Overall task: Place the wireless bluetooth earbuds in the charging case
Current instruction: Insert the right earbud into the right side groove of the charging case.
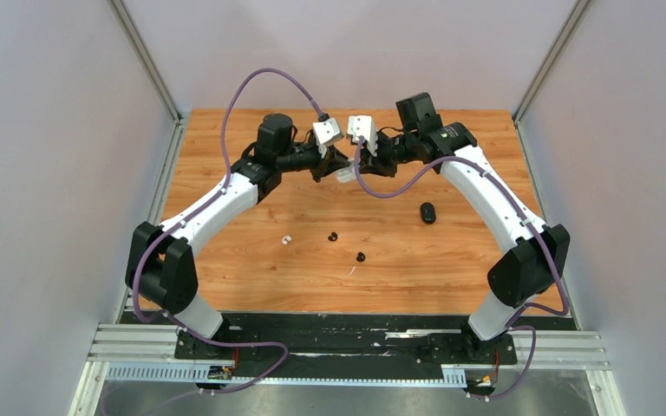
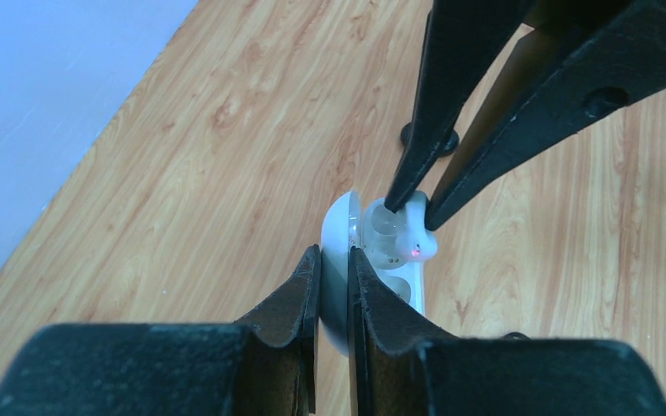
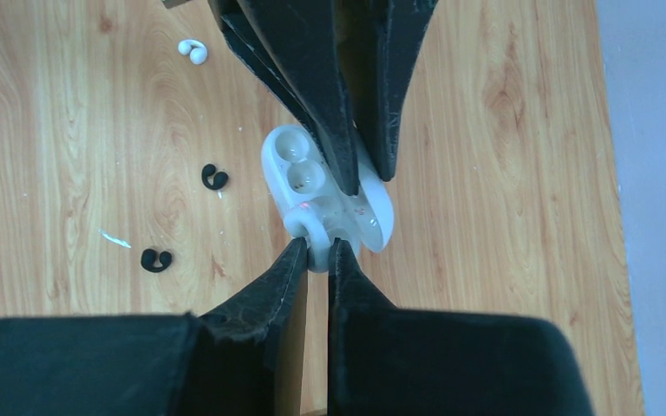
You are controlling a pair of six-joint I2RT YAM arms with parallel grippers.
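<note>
The right claw [image 3: 316,250] is pressed tight on a white earbud [image 3: 310,227], a small glossy hooked bud with a red light glowing on it. It holds the bud right at the open face of the white charging case [image 3: 290,156]. The left claw [image 2: 334,264] is clamped on that case's thin lid, over the far middle of the table [image 1: 451,277]. From the right wrist you see the smooth oval case face-on, with round wells moulded into its plastic. The left wrist shows it edge-on, the lid a thin curved shell between the flat black fingers. From above the wrists hide most of the case, but that view takes in the rest. A loose white earbud [image 1: 286,239] lies nearer on the left, and a black earbud [image 1: 332,236] and a second black earbud [image 1: 361,256] lie near the middle. A black case [image 1: 427,212], a closed matte oval, lies to the right. All of them rest apart on the orange wood-grain top.
</note>
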